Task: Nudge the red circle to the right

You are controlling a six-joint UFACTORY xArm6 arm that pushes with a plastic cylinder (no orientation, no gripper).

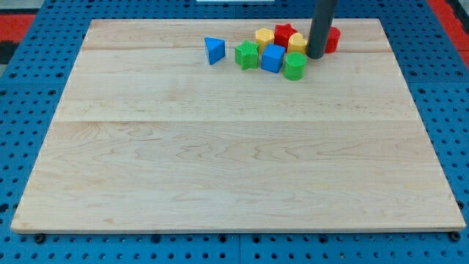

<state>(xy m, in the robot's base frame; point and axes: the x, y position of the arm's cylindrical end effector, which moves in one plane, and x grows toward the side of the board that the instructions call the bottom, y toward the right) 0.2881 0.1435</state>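
The red circle point(333, 39) lies near the view's top right of the wooden board, partly hidden behind my rod. My tip point(316, 56) rests on the board just left of the red circle, touching or nearly touching it. To the tip's left sits a cluster: a yellow block point(297, 43), a red star point(285, 34), a yellow hexagon point(264, 37), a blue cube point(272, 58), a green block point(294, 66) and a green star point(247, 55). A blue triangle point(214, 50) lies apart, further left.
The wooden board point(234, 161) lies on a blue pegboard surface. The board's top edge runs close behind the cluster, and its right edge is a short way right of the red circle.
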